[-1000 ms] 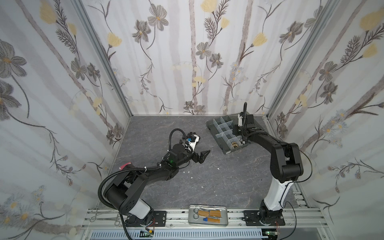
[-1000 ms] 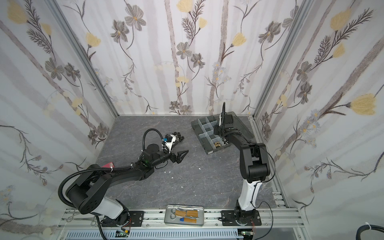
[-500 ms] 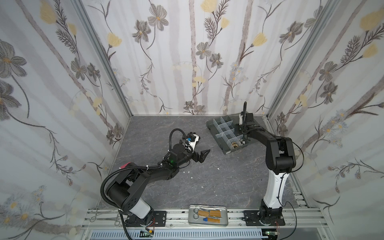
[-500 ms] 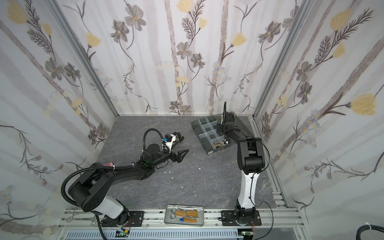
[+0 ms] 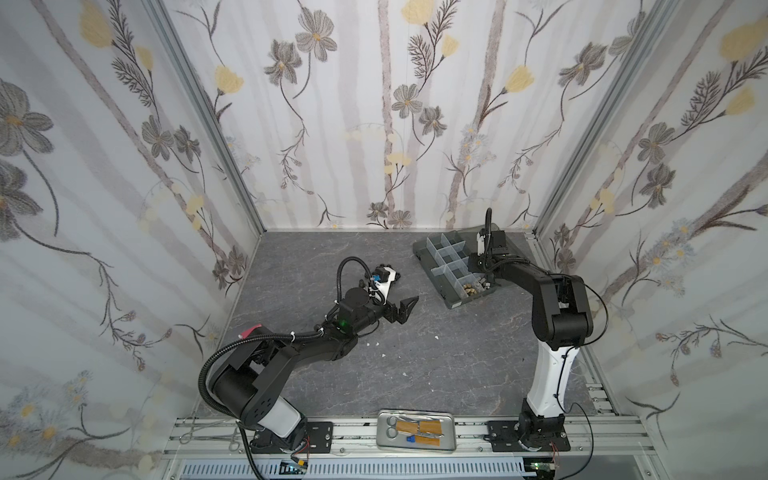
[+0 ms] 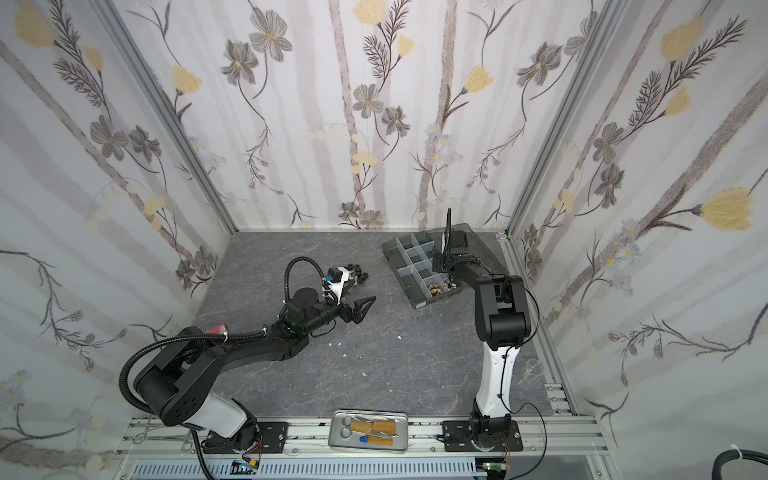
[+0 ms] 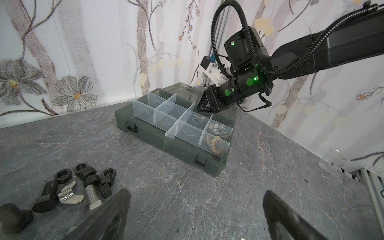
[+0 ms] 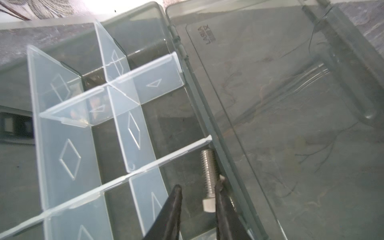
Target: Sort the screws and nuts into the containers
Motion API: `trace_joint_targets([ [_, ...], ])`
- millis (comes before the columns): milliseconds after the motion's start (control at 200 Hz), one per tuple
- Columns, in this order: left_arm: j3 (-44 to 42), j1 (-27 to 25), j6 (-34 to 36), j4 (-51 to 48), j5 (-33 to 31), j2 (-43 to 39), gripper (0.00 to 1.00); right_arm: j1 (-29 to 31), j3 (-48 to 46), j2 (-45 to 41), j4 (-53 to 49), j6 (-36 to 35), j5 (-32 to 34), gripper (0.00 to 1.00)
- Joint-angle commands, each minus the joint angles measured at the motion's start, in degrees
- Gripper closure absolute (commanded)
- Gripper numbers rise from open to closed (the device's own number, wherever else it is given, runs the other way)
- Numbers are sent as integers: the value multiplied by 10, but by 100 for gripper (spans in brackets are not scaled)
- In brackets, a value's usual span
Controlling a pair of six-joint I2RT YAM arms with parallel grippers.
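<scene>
Walls papered with flowers close in a grey marbled worktop (image 5: 436, 374). The right gripper (image 8: 197, 187) reaches down into the organizer box (image 7: 178, 148) with its jaws a little parted. A silver bolt (image 8: 208, 176) lies between them, close against one finger and not squeezed from both sides. It lies along the wall of a cell on the hinge side. Pale dividers (image 8: 68, 133) mark off the neighbouring cells, and the smoky lid (image 8: 291, 104) lies open beyond the hinge. In the left wrist view, two cells at one end of the box hold brass pieces (image 7: 214, 143) and pale hex nuts (image 7: 218, 129). In both top views the box sits at the far right of the worktop.

The left gripper (image 5: 409, 309) is held up over the middle of the worktop, jaws spread wide, well apart from the box. Just beside it lies a heap of loose fasteners (image 7: 83, 187), touching one another: black nuts (image 7: 85, 169), a black bolt (image 7: 46, 195), a wing nut (image 7: 69, 196) and a silver screw (image 7: 92, 196).
</scene>
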Motion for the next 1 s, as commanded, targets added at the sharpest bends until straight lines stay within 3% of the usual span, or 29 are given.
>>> trace_joint_targets([
  [0,-8,0,2,27,-36,-14,0,4,-4,-30,9,9,-8,70],
  [195,-37,36,-43,42,-111,-59,0,55,-23,-101,33,15,-60,67],
  [335,-51,100,-105,18,-121,-83,0,131,-17,-102,35,17,-88,67],
  [420,-63,121,-124,-11,-162,-100,0,177,-18,-90,57,20,-112,67],
  [609,-81,145,-136,-35,-168,-119,0,251,63,4,21,31,-92,67],
  [789,-85,145,-135,-42,-162,-128,0,277,176,93,-24,93,-99,67],
  [994,-88,145,-137,-40,-152,-125,0,301,287,183,-96,120,-53,68],
])
